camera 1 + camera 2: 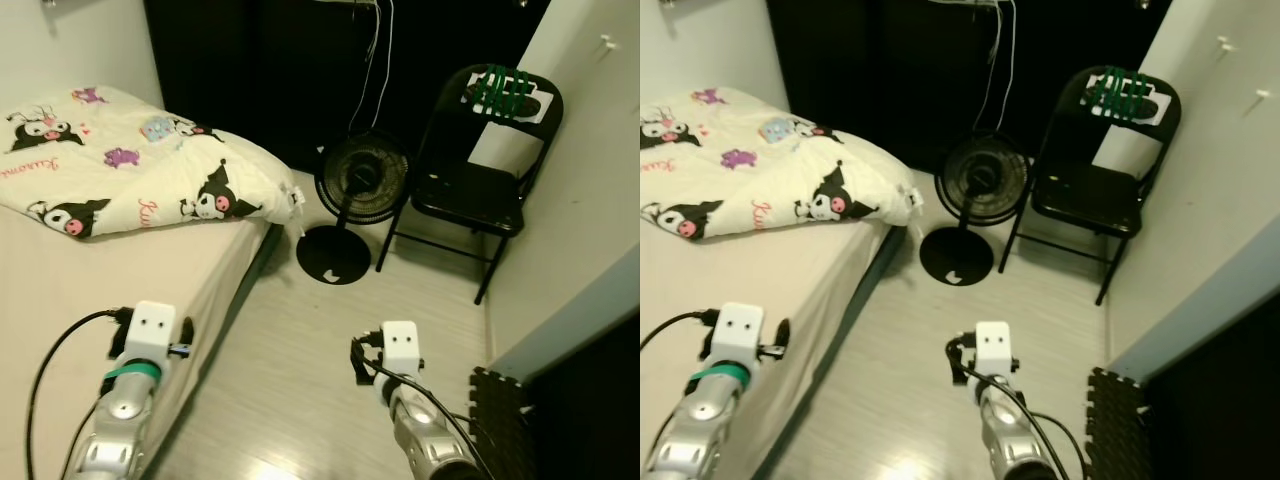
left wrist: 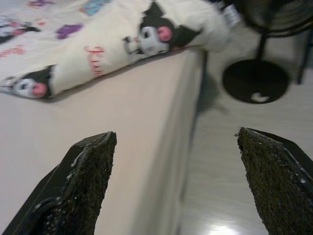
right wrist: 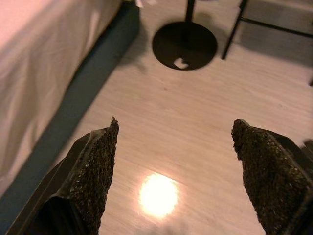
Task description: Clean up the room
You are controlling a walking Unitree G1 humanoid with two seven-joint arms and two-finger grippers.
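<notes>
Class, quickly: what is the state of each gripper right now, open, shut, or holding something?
Left gripper: open, holding nothing, over the bed edge.
Right gripper: open, holding nothing, above the floor.

Open floor (image 1: 300,350) ahead, bed (image 1: 90,280) left, fan (image 1: 355,200), chair (image 1: 470,190) beyond

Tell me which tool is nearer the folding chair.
Right. The right tool is over the bare floor, on the folding chair's side of the room. The left tool is over the bed's edge, farther off.

A home bedroom: a bed (image 1: 120,290) with a cartoon-print duvet (image 1: 140,170), a floor fan (image 1: 362,185) and folding chair (image 1: 480,170).
</notes>
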